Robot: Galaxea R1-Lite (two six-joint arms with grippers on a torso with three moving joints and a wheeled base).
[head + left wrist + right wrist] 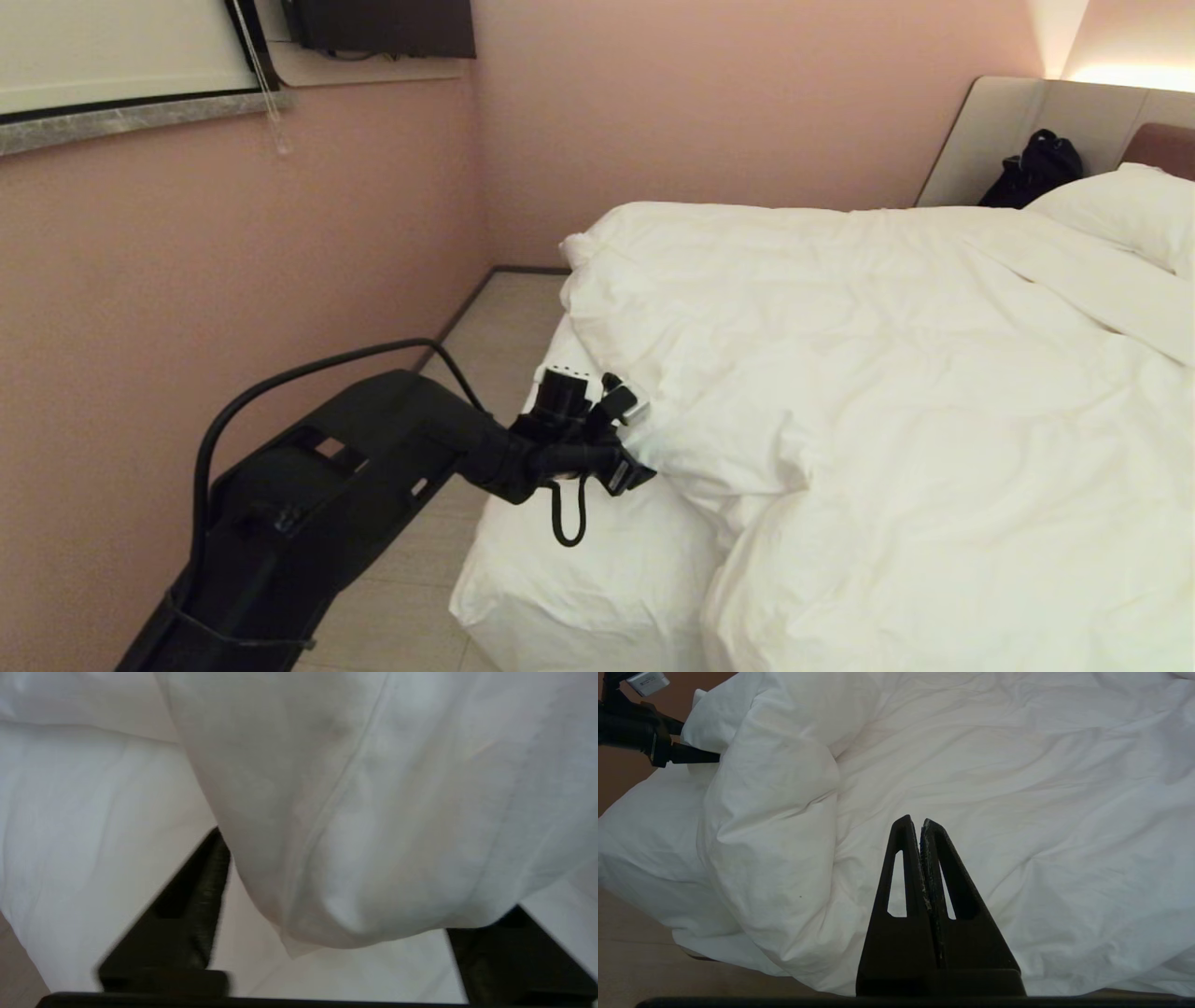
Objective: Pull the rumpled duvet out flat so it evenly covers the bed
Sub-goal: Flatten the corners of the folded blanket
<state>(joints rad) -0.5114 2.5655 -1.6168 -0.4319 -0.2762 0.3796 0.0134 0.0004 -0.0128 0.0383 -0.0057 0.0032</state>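
Covering most of the bed, the duvet lies rumpled, folded back from the near left corner so the sheet shows bare there. A thick fold of the duvet bulges at that corner, its edge hanging toward the sheet. The left gripper reaches in at this edge. Its fingers stand wide apart with a rounded lobe of duvet drooping between them; the cloth touches or hides the tips, but the fingers are not clamped on it. The right gripper is at the near edge of the bed with fingers pressed together, holding nothing. A pillow lies at the head of the bed, a black bag beside it against the headboard. The wall runs close along the robot's left, with a strip of floor between it and the bed.
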